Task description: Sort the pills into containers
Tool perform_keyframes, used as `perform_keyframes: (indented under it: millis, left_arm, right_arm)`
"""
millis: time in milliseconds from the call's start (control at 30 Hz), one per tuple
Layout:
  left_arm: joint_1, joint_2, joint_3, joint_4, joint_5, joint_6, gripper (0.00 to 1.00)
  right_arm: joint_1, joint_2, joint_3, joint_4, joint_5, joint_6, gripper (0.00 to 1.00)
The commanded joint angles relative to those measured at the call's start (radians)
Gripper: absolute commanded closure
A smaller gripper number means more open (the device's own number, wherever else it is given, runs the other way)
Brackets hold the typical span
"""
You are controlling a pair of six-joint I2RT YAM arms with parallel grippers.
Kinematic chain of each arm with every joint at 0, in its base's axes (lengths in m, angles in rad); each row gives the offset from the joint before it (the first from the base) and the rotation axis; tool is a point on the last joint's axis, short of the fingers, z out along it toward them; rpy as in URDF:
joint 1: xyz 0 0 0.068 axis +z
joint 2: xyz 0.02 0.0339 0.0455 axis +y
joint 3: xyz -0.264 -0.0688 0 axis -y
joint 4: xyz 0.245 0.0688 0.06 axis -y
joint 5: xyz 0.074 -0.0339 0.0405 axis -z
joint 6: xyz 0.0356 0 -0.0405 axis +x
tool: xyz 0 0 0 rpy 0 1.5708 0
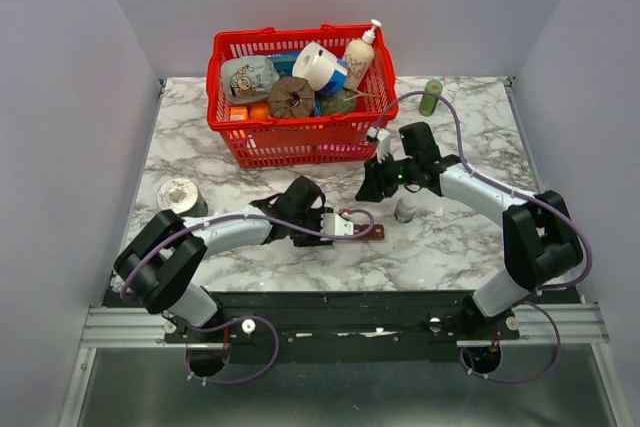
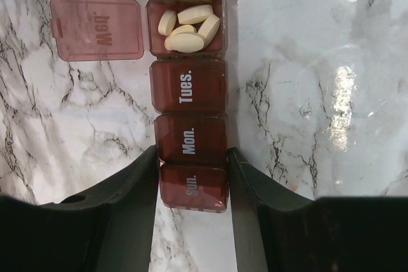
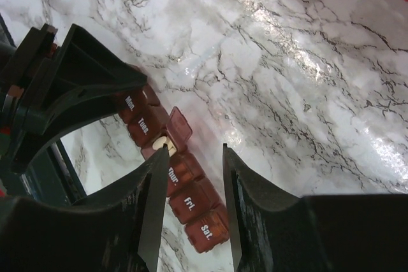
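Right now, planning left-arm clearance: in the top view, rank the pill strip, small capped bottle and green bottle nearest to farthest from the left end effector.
1. pill strip: held at one end by the left end effector, centre front.
2. small capped bottle: just to the strip's right.
3. green bottle: far back, on the right.

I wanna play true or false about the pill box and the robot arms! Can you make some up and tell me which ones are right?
1. The Wed. compartment of the pill box is open, with pills inside. True.
2. The Tues. lid is open. False: it is shut.
3. The left gripper clamps the Sun. end of the pill box. True.
4. The right gripper holds a pill. False: it is open, with nothing between its fingers.
5. The basket is blue. False: it is red.
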Motion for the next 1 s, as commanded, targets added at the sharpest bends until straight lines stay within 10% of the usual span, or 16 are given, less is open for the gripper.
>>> perform_keyframes:
  millis: [0, 467, 967]
  left_arm:
    - [-0.032, -0.041, -0.046, -0.01, 0.001, 0.011, 0.63]
    - [-0.102, -0.159, -0.163, 0.072, -0.045, 0.026, 0.67]
    - [-0.109, -0.153, -0.155, 0.063, -0.045, 0.031, 0.67]
  right_arm:
    - [0.004, 0.011, -0.034, 0.051, 0.028, 0.077, 0.52]
    - [0.051, 0.047, -0.051, -0.022, 0.042, 0.077, 0.8]
    - [0.16, 0.112, -0.018, -0.057, 0.042, 0.077, 0.81]
